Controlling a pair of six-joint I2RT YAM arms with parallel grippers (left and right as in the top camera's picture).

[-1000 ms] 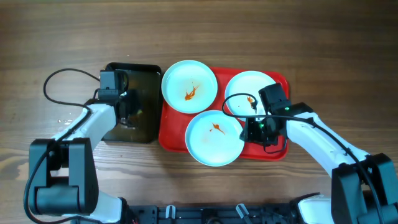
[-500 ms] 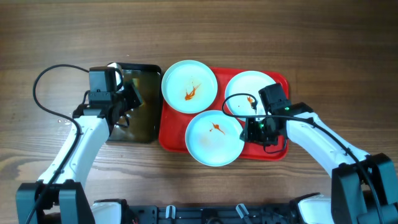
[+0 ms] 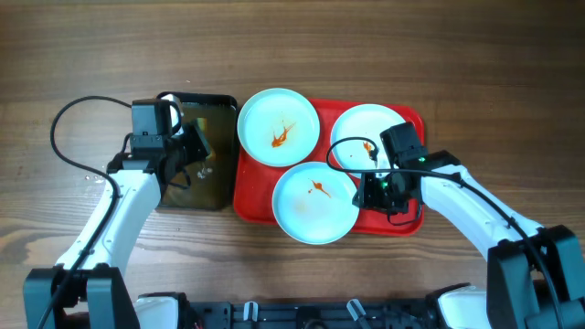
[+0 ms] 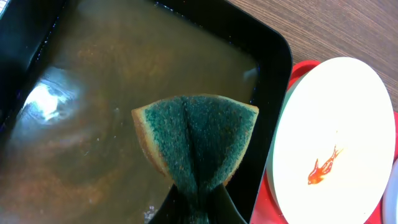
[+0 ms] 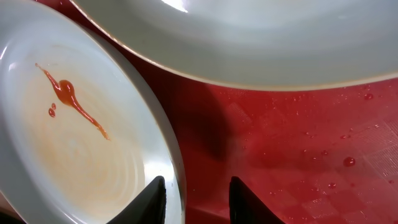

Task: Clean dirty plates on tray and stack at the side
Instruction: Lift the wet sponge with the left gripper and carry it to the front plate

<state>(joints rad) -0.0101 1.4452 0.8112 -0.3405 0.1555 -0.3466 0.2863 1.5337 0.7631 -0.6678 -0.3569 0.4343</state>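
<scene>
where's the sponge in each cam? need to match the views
Left wrist: the sponge is mid-frame, pinched in the left gripper above the black tray.
Overhead: left of centre, at that gripper's tip over the black tray; too small to make out well.
Right wrist: not in it.
Shared landmark: the red tray, a sliver at the right edge in the left wrist view, filling the right wrist view.

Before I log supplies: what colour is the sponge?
The sponge is dark green over yellow-tan, clearest in left wrist view.
</scene>
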